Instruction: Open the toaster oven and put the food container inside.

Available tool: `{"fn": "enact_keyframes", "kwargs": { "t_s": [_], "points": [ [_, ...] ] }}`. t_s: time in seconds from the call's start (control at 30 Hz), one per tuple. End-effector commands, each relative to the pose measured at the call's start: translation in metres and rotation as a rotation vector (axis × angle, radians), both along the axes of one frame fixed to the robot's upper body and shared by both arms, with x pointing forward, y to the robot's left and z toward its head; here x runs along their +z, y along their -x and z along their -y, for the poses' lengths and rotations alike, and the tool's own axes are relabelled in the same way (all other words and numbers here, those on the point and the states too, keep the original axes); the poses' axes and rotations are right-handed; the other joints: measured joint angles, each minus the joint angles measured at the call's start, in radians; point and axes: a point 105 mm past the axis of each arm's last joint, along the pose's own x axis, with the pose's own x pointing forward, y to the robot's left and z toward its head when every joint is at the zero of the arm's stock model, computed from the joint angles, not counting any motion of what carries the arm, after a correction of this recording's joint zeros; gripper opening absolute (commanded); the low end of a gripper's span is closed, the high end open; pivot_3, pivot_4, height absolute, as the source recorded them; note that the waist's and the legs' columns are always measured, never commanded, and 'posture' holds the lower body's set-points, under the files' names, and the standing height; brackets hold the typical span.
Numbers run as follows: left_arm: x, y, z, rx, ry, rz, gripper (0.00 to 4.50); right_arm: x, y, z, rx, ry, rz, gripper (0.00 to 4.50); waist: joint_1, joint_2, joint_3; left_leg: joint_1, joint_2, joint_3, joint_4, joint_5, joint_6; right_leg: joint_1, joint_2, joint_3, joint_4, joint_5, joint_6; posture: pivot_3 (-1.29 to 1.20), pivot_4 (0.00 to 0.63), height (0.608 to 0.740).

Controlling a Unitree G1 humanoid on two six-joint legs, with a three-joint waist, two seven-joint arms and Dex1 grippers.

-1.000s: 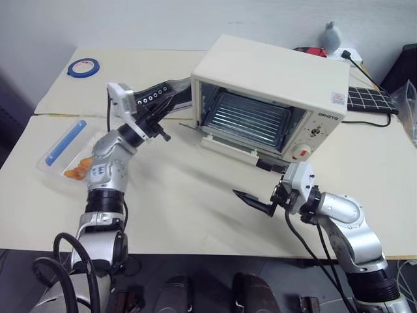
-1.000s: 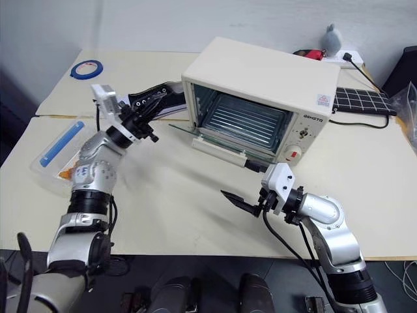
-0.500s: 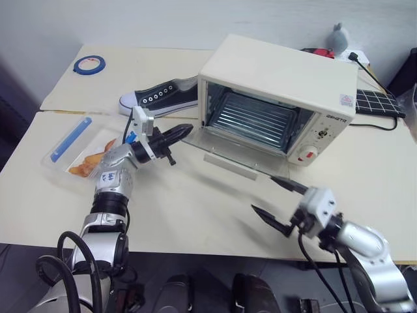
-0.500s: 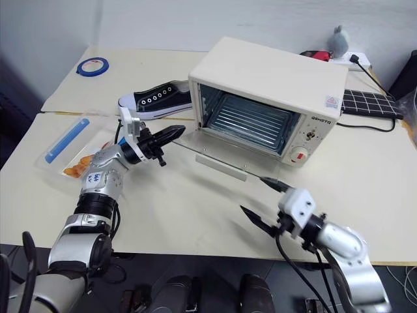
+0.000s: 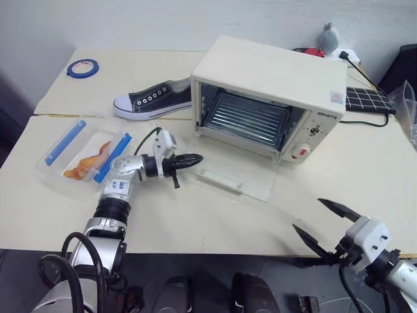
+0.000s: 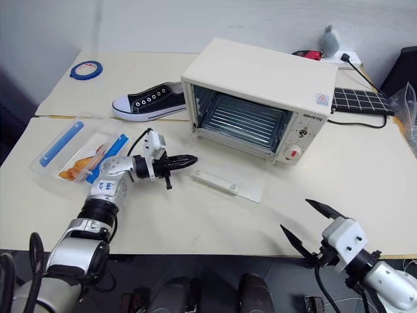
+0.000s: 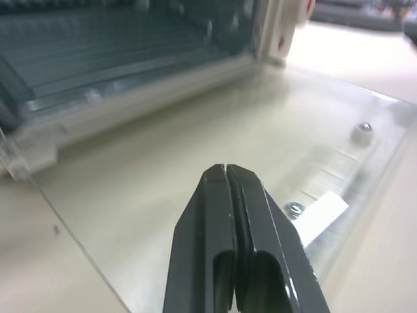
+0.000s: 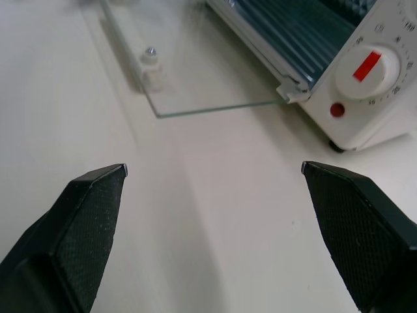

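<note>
Left eye view: toaster oven [image 5: 273, 98] at table centre-far, glass door [image 5: 231, 179] folded down flat toward the near edge, wire rack exposed. Food container [image 5: 85, 153] lies at the table's left, behind the left gripper [image 5: 195, 158], long axis running near-left to far-right. Left arm clearly nearer; it would have to swing back left to reach the box. Right gripper [image 5: 322, 222] near-right, well apart from everything.

Left wrist view: fingers pressed together, carrying nothing, tip hovering over the door's left edge; contact cannot be told.

Right wrist view: jaws spread wide, empty, pointing toward the door's handle side and the knob panel [image 8: 361, 75].
</note>
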Motion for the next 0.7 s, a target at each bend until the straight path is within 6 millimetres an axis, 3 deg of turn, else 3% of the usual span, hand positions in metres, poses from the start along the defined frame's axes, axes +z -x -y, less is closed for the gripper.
{"fn": "enact_keyframes", "kwargs": {
  "t_s": [0.03, 0.17, 0.27, 0.4, 0.5, 0.7],
  "points": [
    [-0.003, 0.009, -0.005, 0.012, -0.069, 0.037, 0.04, 0.013, -0.005, -0.01, 0.071, -0.03, 0.021, 4.5, 0.0, 0.0, 0.0, 0.0, 0.0, 0.0, 0.0, 0.0, 0.0, 0.0, 0.0, 0.0, 0.0, 0.0, 0.0, 0.0, 0.15, 0.74],
    [-0.003, 0.023, -0.01, 0.014, -0.048, 0.007, 0.04, 0.017, -0.014, -0.019, 0.131, -0.066, 0.015, 4.5, -0.001, 0.0, 0.0, 0.001, 0.002, 0.0, 0.0, 0.0, 0.0, 0.0, 0.0, 0.001, 0.001, 0.0, 0.0, 0.0, 0.15, 0.74],
    [0.024, 0.037, -0.023, 0.095, 0.121, 0.028, 0.61, 0.026, -0.025, -0.035, 0.229, -0.111, 0.028, 4.5, -0.003, 0.0, 0.0, 0.001, 0.002, 0.0, 0.001, 0.0, 0.0, 0.0, 0.0, 0.001, 0.001, 0.0, 0.0, 0.0, 0.15, 0.74],
    [0.053, 0.066, -0.053, 0.222, 0.279, 0.078, 1.76, 0.039, -0.038, -0.055, 0.336, -0.154, 0.051, 4.5, -0.016, 0.0, 0.0, -0.001, 0.004, -0.001, 0.001, -0.001, 0.001, 0.0, -0.001, 0.001, 0.001, 0.0, 0.0, 0.0, 0.15, 0.74],
    [0.058, 0.094, -0.088, 0.392, 0.336, 0.138, 2.59, 0.047, -0.046, -0.071, 0.421, -0.181, 0.069, 4.5, -0.024, 0.0, 0.0, 0.0, 0.004, -0.001, 0.001, -0.001, 0.0, 0.0, -0.001, 0.001, 0.001, 0.0, 0.0, 0.0, 0.15, 0.74],
    [0.037, 0.156, -0.171, 0.872, 0.445, 0.139, 4.38, 0.054, -0.053, -0.1, 0.578, -0.217, 0.086, 4.5, -0.018, -0.001, 0.0, 0.0, 0.003, -0.002, 0.001, -0.001, 0.0, 0.001, -0.002, 0.0, 0.0, 0.0, 0.0, 0.0, 0.15, 0.74]
  ]
}}
